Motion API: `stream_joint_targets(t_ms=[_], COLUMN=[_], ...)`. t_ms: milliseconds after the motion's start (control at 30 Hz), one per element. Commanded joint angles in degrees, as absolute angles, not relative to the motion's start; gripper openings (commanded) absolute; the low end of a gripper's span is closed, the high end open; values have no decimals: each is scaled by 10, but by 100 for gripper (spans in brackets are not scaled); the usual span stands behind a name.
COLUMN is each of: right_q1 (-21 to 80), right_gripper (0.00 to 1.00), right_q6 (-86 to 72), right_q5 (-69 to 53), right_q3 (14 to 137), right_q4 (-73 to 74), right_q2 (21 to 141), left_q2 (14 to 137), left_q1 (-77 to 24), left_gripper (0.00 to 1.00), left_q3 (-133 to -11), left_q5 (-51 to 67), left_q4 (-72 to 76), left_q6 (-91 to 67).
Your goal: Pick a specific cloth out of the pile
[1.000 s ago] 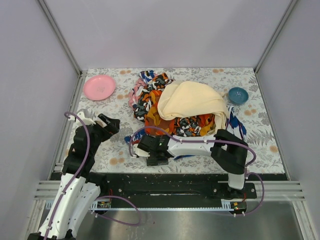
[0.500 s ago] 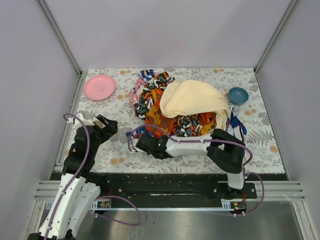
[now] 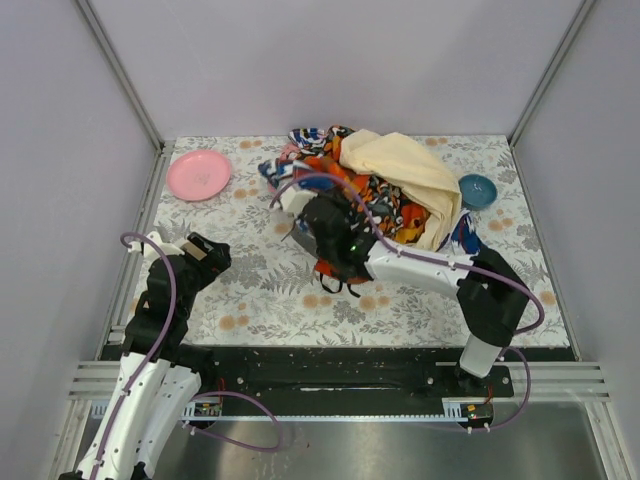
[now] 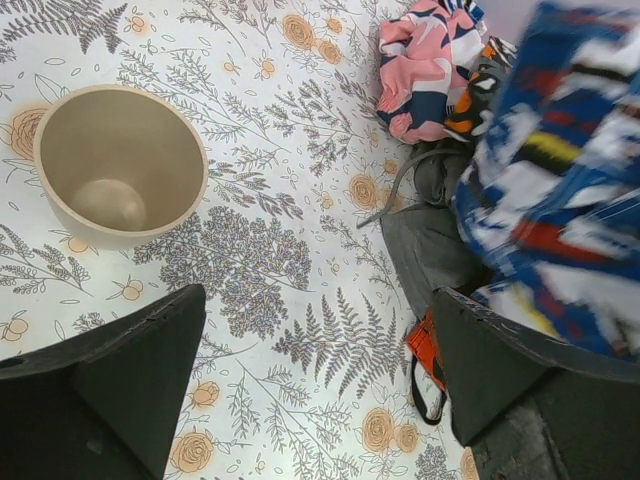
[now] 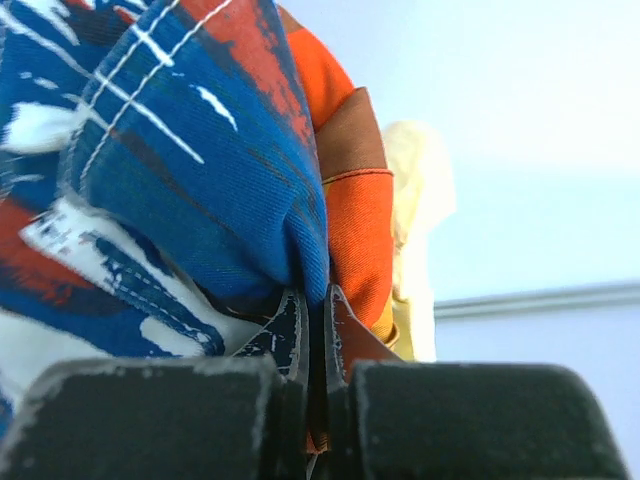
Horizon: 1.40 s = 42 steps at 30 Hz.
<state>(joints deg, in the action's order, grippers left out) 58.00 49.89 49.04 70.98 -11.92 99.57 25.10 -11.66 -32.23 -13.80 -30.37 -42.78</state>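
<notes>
Grey cloth (image 4: 425, 240) lies at the near left foot of the pile (image 3: 370, 190), flat on the floral table cover (image 3: 280, 300), and we see only a dark, plain strip of it in the left wrist view. Over it hangs the blue, white and red patterned cloth (image 4: 560, 180), blurred, so we cannot tell how far the grey reaches under the pile. An orange and black strap (image 4: 425, 360) lies against the grey strip's near edge.

We see the right gripper (image 5: 312, 340) at the pile's left side with its jaws pressed together, pinching a fold of the patterned cloth, orange fabric just beside it. The cream-yellow cloth (image 3: 400, 170) drapes the top right of the pile, and a pink print garment (image 4: 425, 60) sits at its far left edge.

The left gripper (image 4: 320, 300) hovers well left of the pile, fingers spread wide and holding nothing. A beige cup (image 4: 120, 160) stands upright left of the pile, its bare bottom showing. A pink plate (image 3: 200, 175) lies far left of the pile, a blue bowl (image 3: 476, 190) just right of it.
</notes>
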Motion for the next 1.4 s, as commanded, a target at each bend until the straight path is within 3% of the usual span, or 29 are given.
stream_joint_targets(t_ms=[0,333,600,833,1300,1367], right_q1=[476,268,202,179,114,106], right_gripper=[0,0,0,0,0,0], right_q6=[543,274,95,19,-70,-80], right_q5=[545,403,302,225,200,186], right_q3=[775,889,966,992,926,922], right_q4=[-282,-55,138,204,223,223], right_q2=[951,1008,1144,1208,1192,1193], left_q2=[247,278,359,571,1014,1055], left_q1=[-114,-114,-115,-124,-214,-216], left_gripper=[99,99,99,99,99,94], left_q3=[-343,-352,-341,-374,-672,-704], left_q5=[-156,-142,-3,120,109,112], left_q4=[-292,-272,-145,13,4,-19], left_q6=[-433,-429,-405,-402,-361,-363])
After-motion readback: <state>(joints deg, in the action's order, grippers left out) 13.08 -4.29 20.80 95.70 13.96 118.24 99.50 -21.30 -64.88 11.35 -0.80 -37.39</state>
